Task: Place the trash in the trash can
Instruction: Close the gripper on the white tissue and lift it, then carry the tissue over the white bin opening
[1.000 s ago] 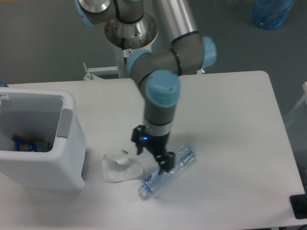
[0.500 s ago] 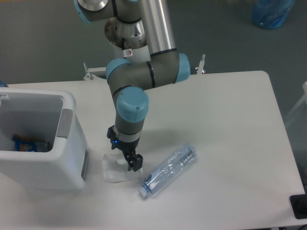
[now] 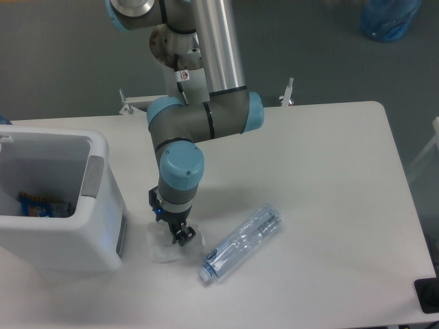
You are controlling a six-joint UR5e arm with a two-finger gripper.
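Looking down from the fixed camera, I judge the job barely begun: both pieces of trash lie on the table, outside the trash can. The crumpled napkin sits just beside the can's right wall, and my gripper is down on top of it, the jaws low over the paper. They are no longer spread wide but closing on it. The plastic bottle lies on its side a little to the right of the napkin, cap toward the near edge, apart from the gripper and untouched.

What is left, as I read it: secure the napkin, carry it left over the rim and drop it, then come back for the bottle and do the same.

Counting: one napkin, one bottle, so two trash items to move. One trash can, white, with a grey handle inset facing the arm. Inside it I see one small blue and orange item at the bottom, too small to name.
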